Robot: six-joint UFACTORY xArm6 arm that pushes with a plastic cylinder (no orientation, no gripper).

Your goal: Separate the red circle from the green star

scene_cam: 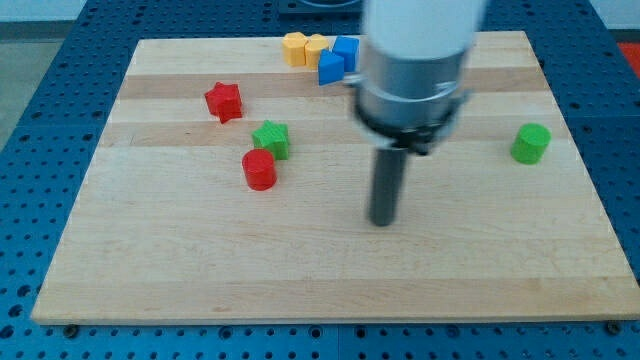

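The red circle (259,169) lies on the wooden board left of centre. The green star (271,139) sits just above it and slightly to the right, touching or nearly touching it. My tip (382,221) rests on the board to the right of both blocks, about a hand's width from the red circle and a little lower than it. The rod hangs from the grey and white arm body (415,70), which hides part of the board's top.
A red star (224,101) lies up and left of the green star. Two yellow blocks (303,48) and two blue blocks (338,58) cluster at the top edge. A green cylinder (531,143) sits at the right.
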